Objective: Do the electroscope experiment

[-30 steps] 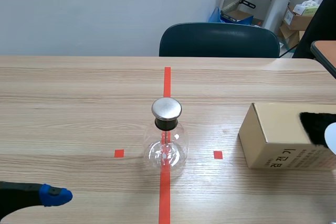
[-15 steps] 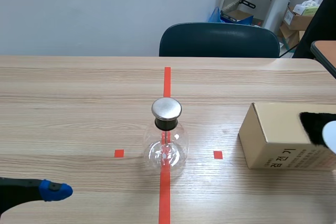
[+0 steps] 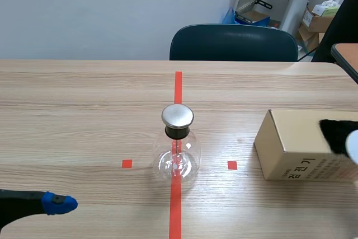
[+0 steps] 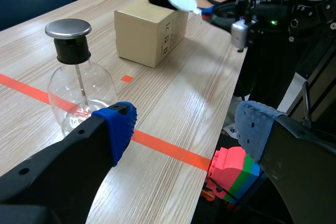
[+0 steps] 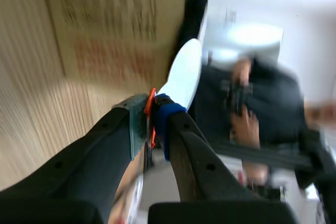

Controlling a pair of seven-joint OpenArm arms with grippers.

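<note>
The electroscope, a clear glass flask [image 3: 177,158] with a black neck and a round metal cap [image 3: 178,116], stands on the red centre line. My left gripper [image 4: 186,127] is open near the table's front left, with the flask [image 4: 79,93] ahead of its left finger; its blue pad [image 3: 57,203] shows low in the scene view. My right gripper [image 5: 152,114] is shut on the orange stem of a white disc paddle [image 5: 186,74], held beside the cardboard box [image 3: 299,146] at the right. Black fur [image 3: 335,132] lies on the box top next to the disc [image 3: 352,145].
A dark chair [image 3: 234,43] stands behind the far table edge. Colourful foam blocks [image 4: 233,169] lie on the floor past the table's near edge. The right arm's base and cables [image 4: 278,24] stand at the table's near edge.
The left gripper's blue pad has barely moved in the scene view. The flask and the box stay put; the disc is moving.
</note>
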